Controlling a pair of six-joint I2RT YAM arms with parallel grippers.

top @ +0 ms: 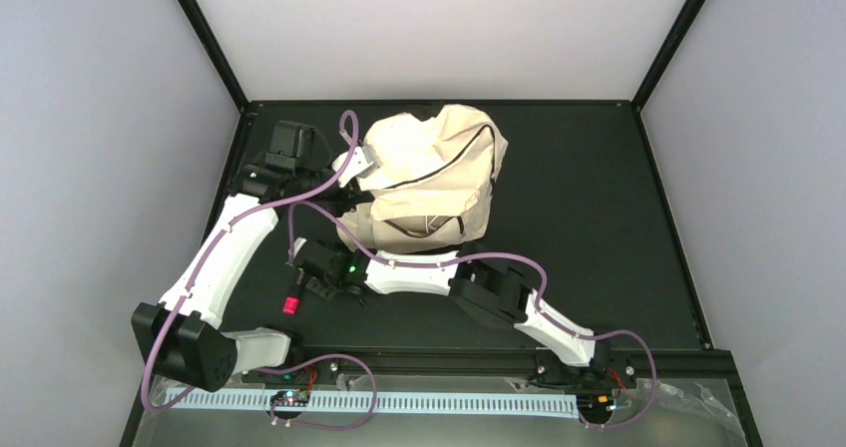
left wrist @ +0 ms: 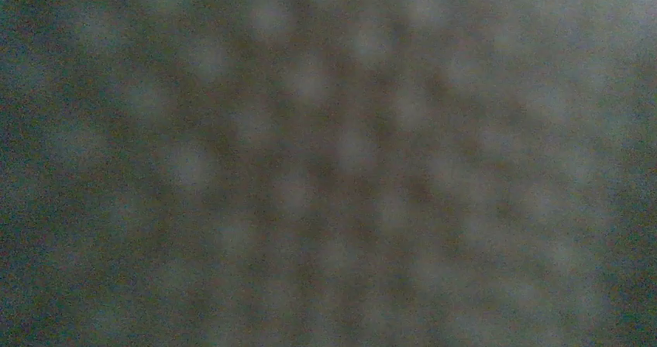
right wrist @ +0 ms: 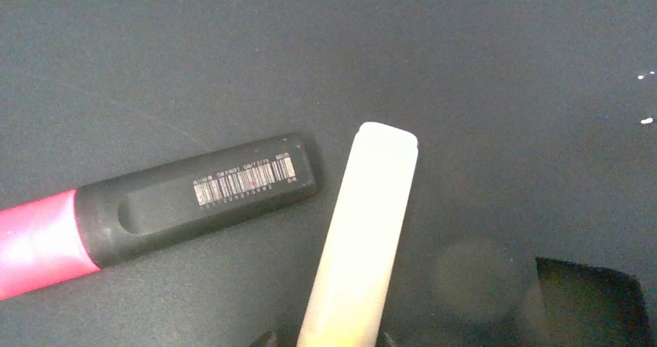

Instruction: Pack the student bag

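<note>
The student bag (top: 431, 173), a cream fabric backpack with dark zip lines, slumps at the back middle of the black table. My left gripper (top: 346, 199) is shut at the bag's left edge, its tip buried in the fabric. The left wrist view shows only dark, blurred weave. In front of the bag, my right gripper (top: 311, 273) is low over the table. In the right wrist view, a pale cream stick (right wrist: 364, 231) runs out from between the jaws of the right gripper (right wrist: 325, 341), which are still open and closing. A pink-and-black highlighter (right wrist: 155, 207) lies on the table just left of the stick.
The highlighter's pink end (top: 290, 304) shows near the front left of the table, beside the right wrist. The left arm's purple cable (top: 339, 158) loops over the bag's left side. A white slotted rail (top: 399, 403) runs along the near edge.
</note>
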